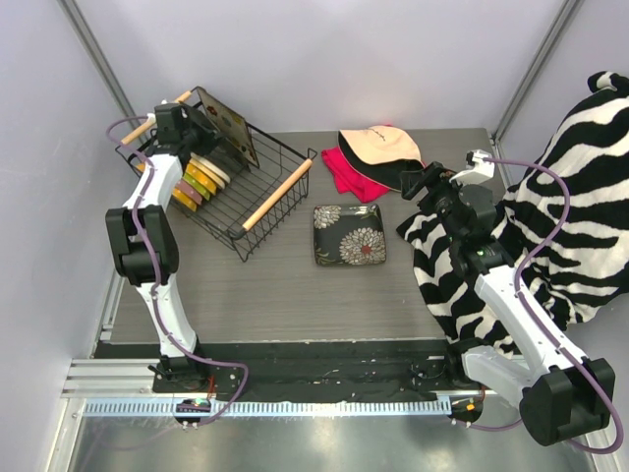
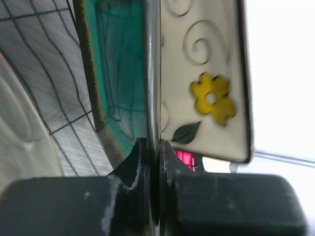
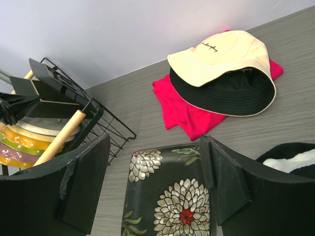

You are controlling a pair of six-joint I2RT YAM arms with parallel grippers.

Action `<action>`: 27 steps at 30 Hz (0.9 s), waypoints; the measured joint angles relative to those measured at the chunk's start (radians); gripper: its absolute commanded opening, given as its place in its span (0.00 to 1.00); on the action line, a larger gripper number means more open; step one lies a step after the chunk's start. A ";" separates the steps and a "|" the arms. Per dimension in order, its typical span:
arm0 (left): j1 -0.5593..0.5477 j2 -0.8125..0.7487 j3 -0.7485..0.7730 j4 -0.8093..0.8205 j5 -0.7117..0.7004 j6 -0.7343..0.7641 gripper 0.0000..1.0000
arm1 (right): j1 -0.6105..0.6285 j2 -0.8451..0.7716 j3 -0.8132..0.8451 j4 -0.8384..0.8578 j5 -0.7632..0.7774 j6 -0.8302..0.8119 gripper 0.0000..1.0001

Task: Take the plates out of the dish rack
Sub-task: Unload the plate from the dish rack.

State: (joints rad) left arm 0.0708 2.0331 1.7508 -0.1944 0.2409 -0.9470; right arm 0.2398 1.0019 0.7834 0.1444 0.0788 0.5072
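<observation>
Jaws: left gripper (image 2: 153,147) clamped on rim of dark plate beside square cream plate (image 2: 206,73); right gripper (image 3: 155,172) wide, empty | handling: stiff, glazed, slippery, breakable (probably ceramic) | hold: rim edge, firmly

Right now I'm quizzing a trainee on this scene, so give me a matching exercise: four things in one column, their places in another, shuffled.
Things:
1. dark plate beside the square cream one
2. dark flowered plate
3. cap
4. round plates

Places:
A. on the red cloth
B. flat on the table
C. clamped in the left gripper
D. in a row in the dish rack, untouched

Pairs: 1-C, 2-B, 3-A, 4-D.
</observation>
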 measured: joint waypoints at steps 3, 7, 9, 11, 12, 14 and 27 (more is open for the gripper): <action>0.004 -0.005 -0.010 0.014 0.006 0.000 0.00 | 0.000 0.000 -0.002 0.003 -0.003 0.000 0.81; 0.006 -0.016 -0.027 0.026 0.011 0.007 0.00 | 0.000 0.000 -0.004 0.004 -0.004 0.000 0.81; 0.006 -0.026 -0.039 0.033 0.012 0.011 0.00 | 0.000 0.000 -0.004 0.004 -0.005 0.000 0.81; 0.005 -0.039 -0.047 0.033 0.015 0.020 0.00 | 0.000 0.000 -0.004 0.004 -0.009 0.000 0.81; 0.005 -0.047 -0.050 0.032 0.017 0.028 0.00 | 0.000 0.000 -0.004 0.004 -0.011 0.000 0.81; 0.005 -0.071 -0.059 0.010 0.018 0.069 0.00 | 0.000 0.000 -0.004 0.004 -0.015 0.003 0.81; 0.016 -0.246 -0.089 -0.135 -0.005 0.169 0.00 | 0.000 -0.003 -0.004 0.003 -0.038 0.019 0.81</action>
State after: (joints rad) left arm 0.0864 1.7870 1.6615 -0.3290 0.2363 -0.7780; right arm 0.2398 0.9989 0.7792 0.1471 0.0410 0.5259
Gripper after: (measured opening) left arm 0.083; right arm 0.814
